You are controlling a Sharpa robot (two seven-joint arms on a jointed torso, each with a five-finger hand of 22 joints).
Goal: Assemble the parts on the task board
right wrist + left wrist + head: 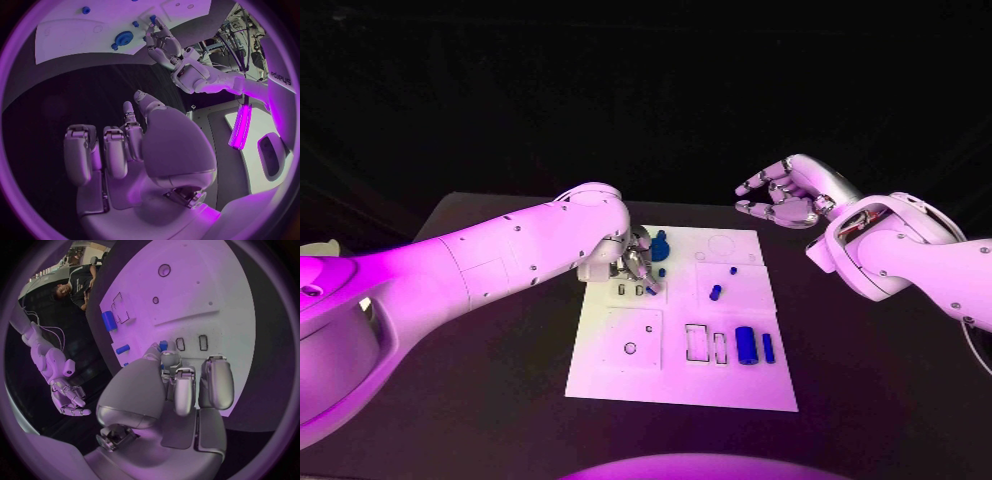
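The white task board [678, 375] lies mid-table. My left hand [633, 262] hovers low over its far left part and pinches a small blue part [163, 345] at its fingertips, just above two small slots [190, 343]. A blue gear-like part [659, 243] stands right beside that hand. Two small blue pegs [715, 292] [734, 270] sit near the board's middle. A thick blue cylinder [746, 345] and a slim one [767, 347] lie toward the near right. My right hand [783, 195] hangs in the air beyond the board's far right corner, fingers apart and holding nothing.
Empty rectangular recesses [697, 342] and a round hole [630, 348] mark the board's near half. Black table [877, 370] surrounds the board on all sides, with a wide bare strip on the right under my right arm.
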